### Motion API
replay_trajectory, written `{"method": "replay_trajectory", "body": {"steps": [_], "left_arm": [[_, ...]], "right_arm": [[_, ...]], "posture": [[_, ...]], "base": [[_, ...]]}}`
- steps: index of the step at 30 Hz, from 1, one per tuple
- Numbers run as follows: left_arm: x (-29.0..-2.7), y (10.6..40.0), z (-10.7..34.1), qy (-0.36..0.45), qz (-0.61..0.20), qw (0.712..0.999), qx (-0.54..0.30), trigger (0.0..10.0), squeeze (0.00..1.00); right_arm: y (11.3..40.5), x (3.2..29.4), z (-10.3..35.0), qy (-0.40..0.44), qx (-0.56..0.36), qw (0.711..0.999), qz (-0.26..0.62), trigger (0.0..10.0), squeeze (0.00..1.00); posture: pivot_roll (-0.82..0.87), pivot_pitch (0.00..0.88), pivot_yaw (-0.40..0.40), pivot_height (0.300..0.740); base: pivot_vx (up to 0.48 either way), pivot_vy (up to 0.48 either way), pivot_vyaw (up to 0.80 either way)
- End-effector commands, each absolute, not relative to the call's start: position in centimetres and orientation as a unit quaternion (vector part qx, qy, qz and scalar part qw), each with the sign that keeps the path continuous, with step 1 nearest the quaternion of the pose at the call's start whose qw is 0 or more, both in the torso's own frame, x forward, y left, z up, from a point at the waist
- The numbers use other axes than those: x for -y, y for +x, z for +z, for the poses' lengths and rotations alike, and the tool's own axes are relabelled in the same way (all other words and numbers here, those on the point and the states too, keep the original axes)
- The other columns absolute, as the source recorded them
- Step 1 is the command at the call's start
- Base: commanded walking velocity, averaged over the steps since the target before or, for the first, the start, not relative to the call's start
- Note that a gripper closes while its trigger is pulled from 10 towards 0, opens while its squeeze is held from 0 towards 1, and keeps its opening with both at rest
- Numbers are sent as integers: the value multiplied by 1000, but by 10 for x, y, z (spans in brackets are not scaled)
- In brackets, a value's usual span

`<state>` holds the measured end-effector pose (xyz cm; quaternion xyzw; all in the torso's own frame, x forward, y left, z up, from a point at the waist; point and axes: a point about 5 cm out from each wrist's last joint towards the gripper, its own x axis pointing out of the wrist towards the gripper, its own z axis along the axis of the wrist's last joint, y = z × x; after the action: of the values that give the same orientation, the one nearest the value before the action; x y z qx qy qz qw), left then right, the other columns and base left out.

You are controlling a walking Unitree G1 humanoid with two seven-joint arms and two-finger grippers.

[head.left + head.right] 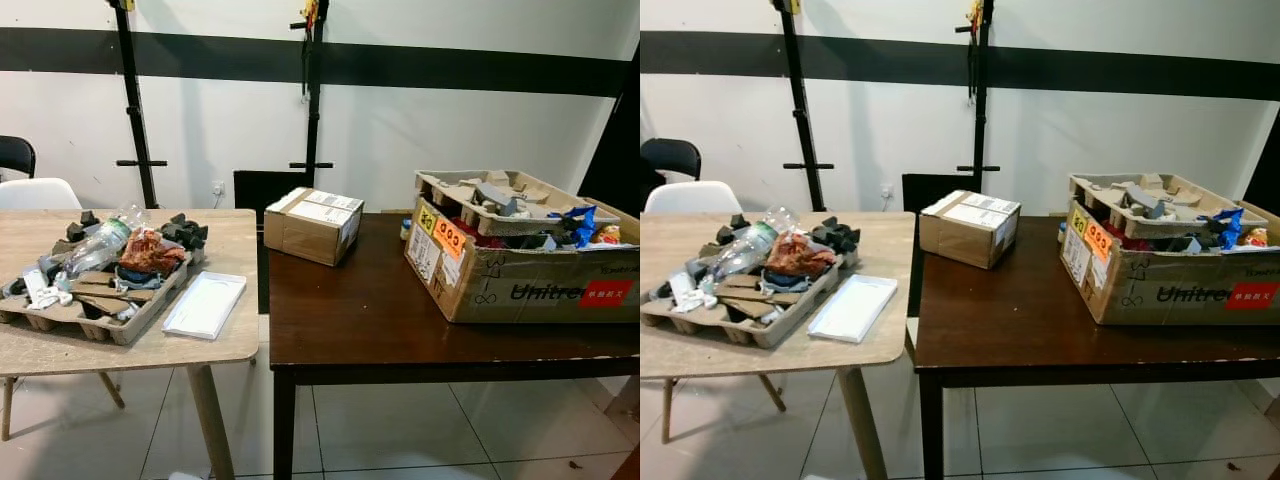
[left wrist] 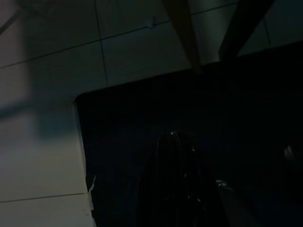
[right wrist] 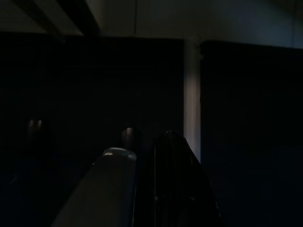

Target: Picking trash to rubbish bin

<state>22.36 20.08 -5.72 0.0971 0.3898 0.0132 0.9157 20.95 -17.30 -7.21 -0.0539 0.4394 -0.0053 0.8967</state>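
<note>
Our left gripper point(image 2: 173, 142) hangs in shadow over pale floor tiles point(image 2: 42, 156) and a dark mat-like patch; we cannot tell how its fingers stand. Our right gripper point(image 3: 168, 142) is just as dark, and we cannot tell its state either; neither seems to hold anything we can make out.

Ahead of us the trash sits on a light wooden table point(image 1: 215, 345) to our left. It is heaped in a moulded pulp tray point(image 1: 130, 325): a crushed clear plastic bottle point(image 1: 100, 243), a crumpled reddish wrapper point(image 1: 150, 252), black foam pieces point(image 1: 185, 232) and cardboard scraps. A flat white tray point(image 1: 205, 304) lies just beside the pulp tray, towards the table's right edge.

A dark brown table point(image 1: 360, 320) stands touching or nearly touching the light one. On it a small sealed cardboard box point(image 1: 313, 225) rests near the back left corner. Well apart, at the right, is a large open carton point(image 1: 520, 280) stuffed with pulp inserts, blue scraps and other rubbish.

Behind the tables, two black stands point(image 1: 135, 110) rise against a white wall with a dark horizontal band point(image 1: 450, 65). A white chair point(image 1: 35, 193) and a black chair point(image 1: 15, 155) sit at the far left. The floor is pale tile.
</note>
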Motion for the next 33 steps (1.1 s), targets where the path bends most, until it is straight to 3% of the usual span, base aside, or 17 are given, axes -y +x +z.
{"method": "replay_trajectory", "body": {"steps": [1,7,10,14,19,21,26,33], "left_arm": [[-207,224,-56,83,24,919,-385,10000,0],[-212,232,-48,93,34,929,-356,10000,0],[-214,233,-47,100,51,927,-358,10000,0],[-213,236,-41,122,52,941,-311,10000,0],[-202,225,-55,94,4,921,-377,10000,0],[-203,213,-65,153,-11,893,-423,10000,0],[-205,213,-65,127,21,900,-417,10000,0],[-200,210,-67,136,-5,897,-421,10000,0]], "right_arm": [[212,176,-70,-59,-423,904,-10,10000,0],[219,178,-62,-75,-375,924,-5,10000,0],[219,183,-62,-115,-374,920,-25,10000,0],[215,182,-65,-73,-391,917,-17,10000,0],[206,182,-72,-58,-420,906,-20,10000,0],[204,181,-73,-61,-417,907,-11,10000,0],[201,183,-74,-105,-423,900,-9,10000,0],[196,178,-78,-117,-438,891,18,10000,0]], "posture": [[33,31,-41,740],[34,38,-44,740],[31,41,-42,740],[32,43,-42,740],[26,45,-43,740],[26,45,-43,740],[21,48,-42,740],[24,48,-41,740]], "base": [[0,0,0],[0,0,0],[0,0,0],[0,0,0],[0,0,0],[0,0,0],[0,0,0],[0,0,0]]}}
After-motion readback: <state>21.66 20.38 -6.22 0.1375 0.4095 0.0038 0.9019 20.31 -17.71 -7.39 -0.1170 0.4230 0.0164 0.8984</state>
